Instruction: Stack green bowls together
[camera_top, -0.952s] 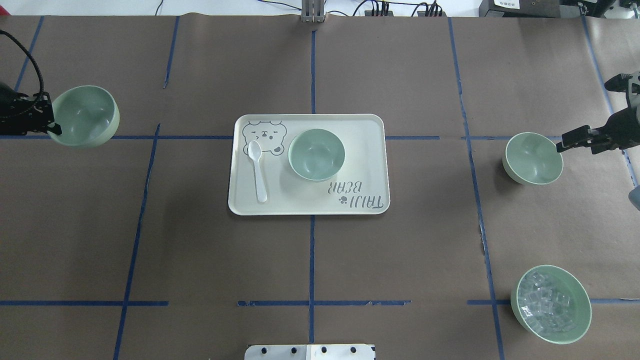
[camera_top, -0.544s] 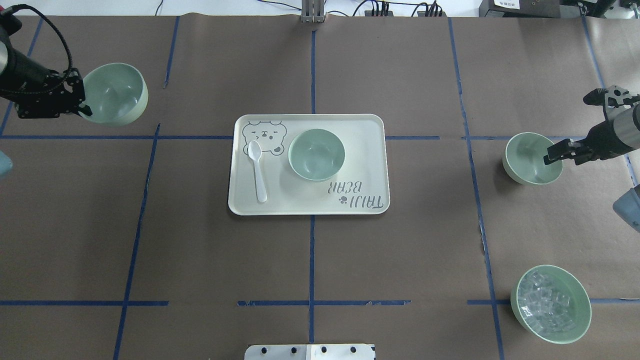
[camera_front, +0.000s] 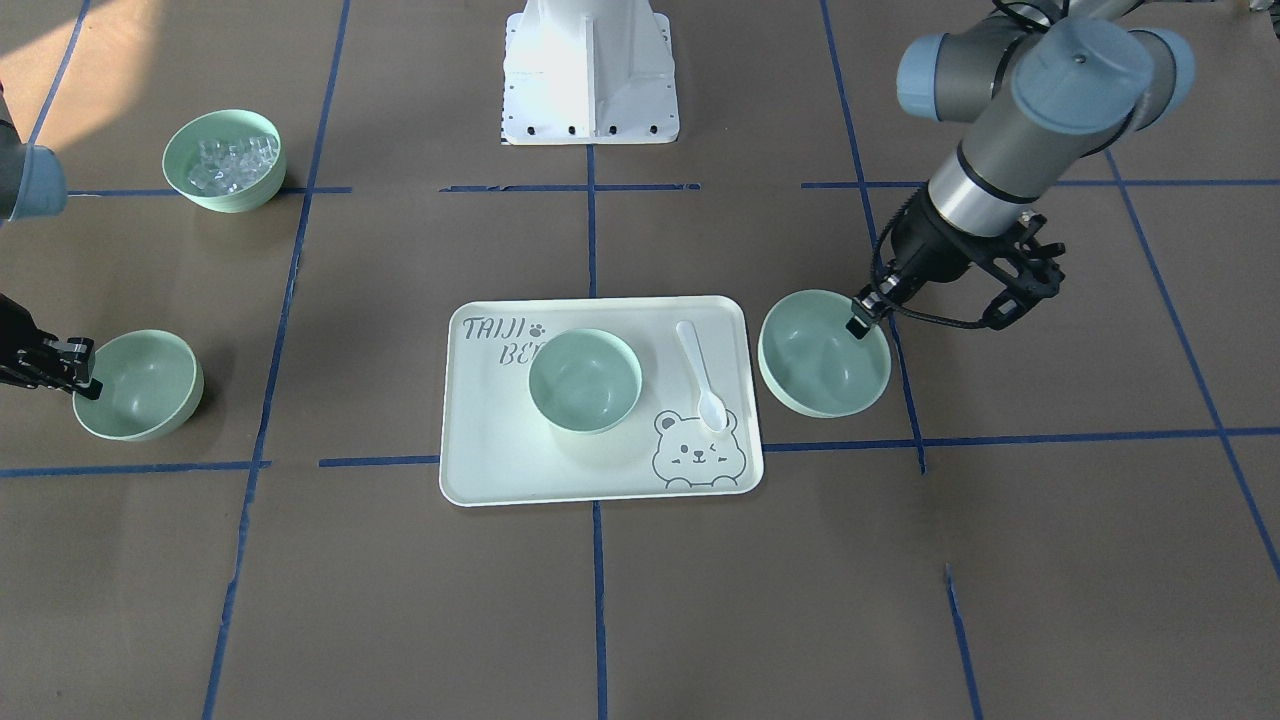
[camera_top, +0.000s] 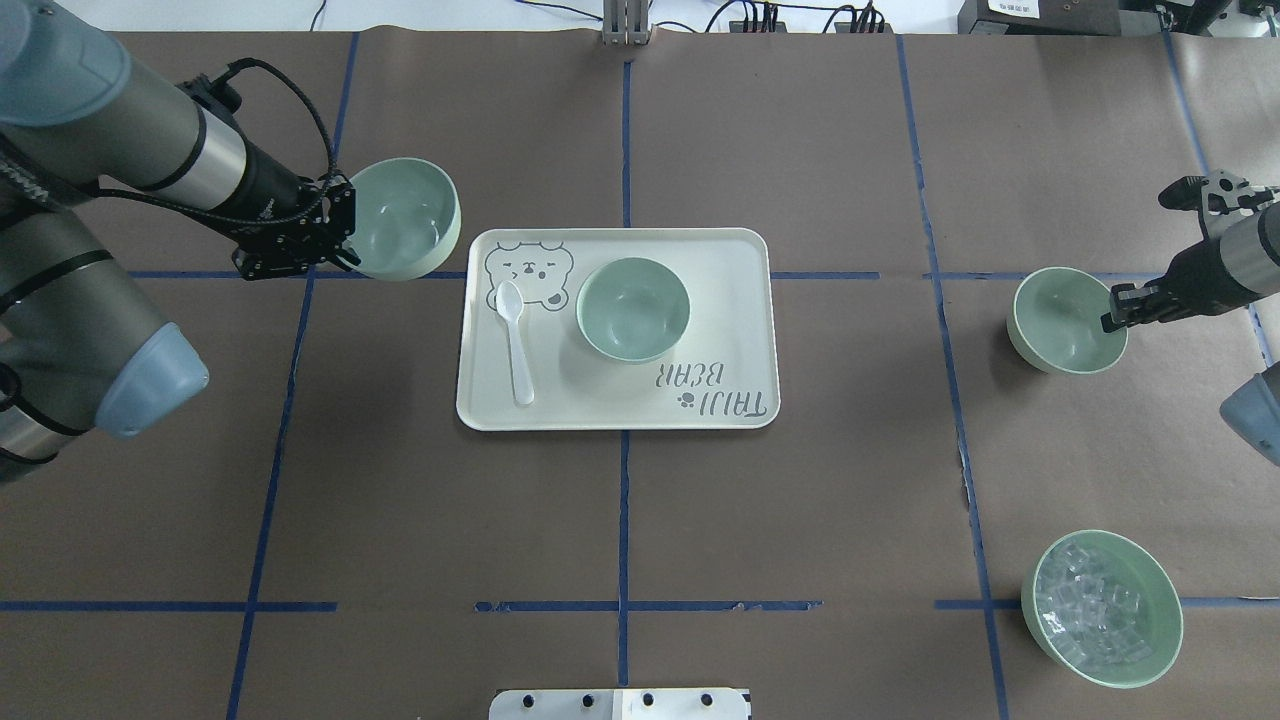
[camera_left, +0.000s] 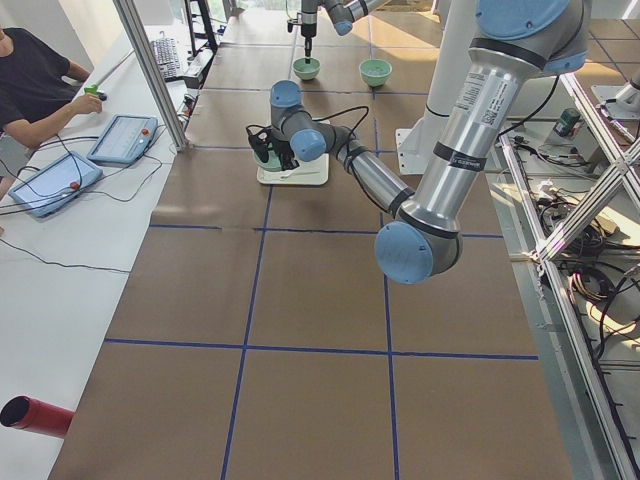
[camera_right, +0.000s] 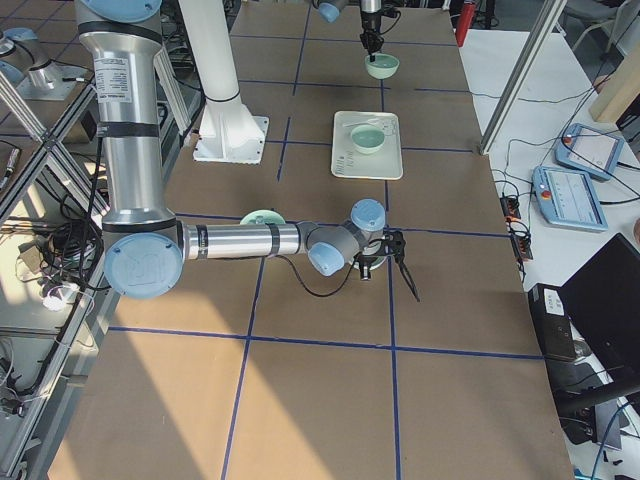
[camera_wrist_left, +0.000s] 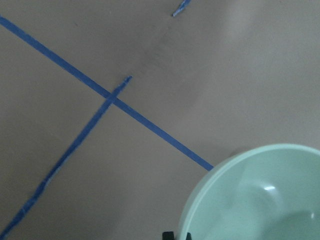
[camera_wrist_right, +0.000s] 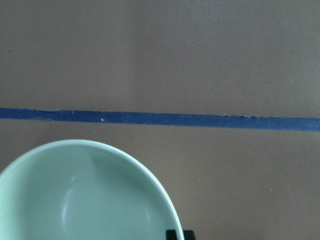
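The left tool (camera_top: 345, 258) is closed on the rim of a green bowl (camera_top: 405, 218), held above the worktop (camera_top: 620, 540) just beside the tray (camera_top: 745, 250). The tray bowl (camera_top: 633, 308) lies rightward, nearer this outstretched arm. The right tool (camera_top: 1112, 310) is closing on the third bowl (camera_top: 1062, 322), well apart.

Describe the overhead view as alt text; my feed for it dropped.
The left gripper holds a green bowl by its rim just beside the cream tray, which carries a second green bowl and a white spoon. At far right the right gripper is at the rim of a third green bowl; a bowl of clear cubes sits lower right.
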